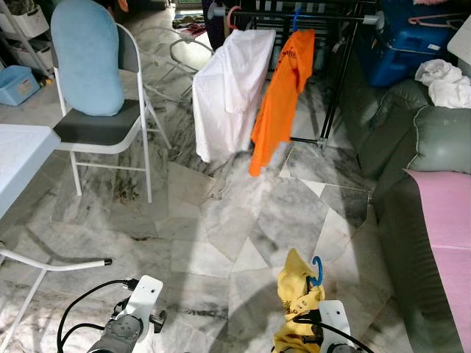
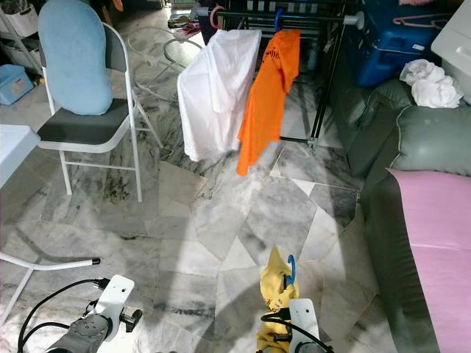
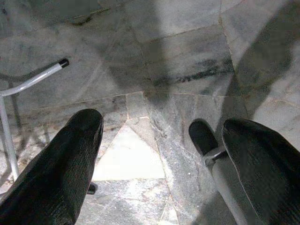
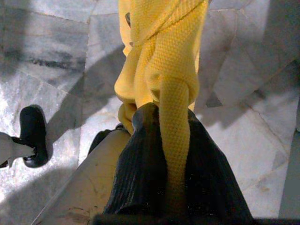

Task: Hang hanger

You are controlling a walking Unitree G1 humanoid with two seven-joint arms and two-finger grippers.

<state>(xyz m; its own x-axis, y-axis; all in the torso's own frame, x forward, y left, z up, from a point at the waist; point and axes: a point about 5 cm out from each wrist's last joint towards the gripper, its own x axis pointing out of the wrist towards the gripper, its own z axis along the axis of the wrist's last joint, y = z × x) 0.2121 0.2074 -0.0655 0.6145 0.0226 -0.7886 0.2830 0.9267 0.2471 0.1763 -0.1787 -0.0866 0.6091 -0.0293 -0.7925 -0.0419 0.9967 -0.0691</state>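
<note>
lighting and picture quality, as we recorded them: daylight was bright but patchy over the marble floor [image 1: 221, 220] in the eye views, and strongest toward the far end by the drying rack [image 1: 294, 15]. a broad soft shadow lay on the floor near the bottom edge. the white shirt [image 1: 232, 88] was nearly blown out. lines bowed slightly at the frame edges. the left wrist view was dim and crossed by shadow bands, and its near fingers [image 3: 61, 168] were soft. in the right wrist view the yellow cloth [image 4: 159, 61] was sunlit and sharp.
</note>
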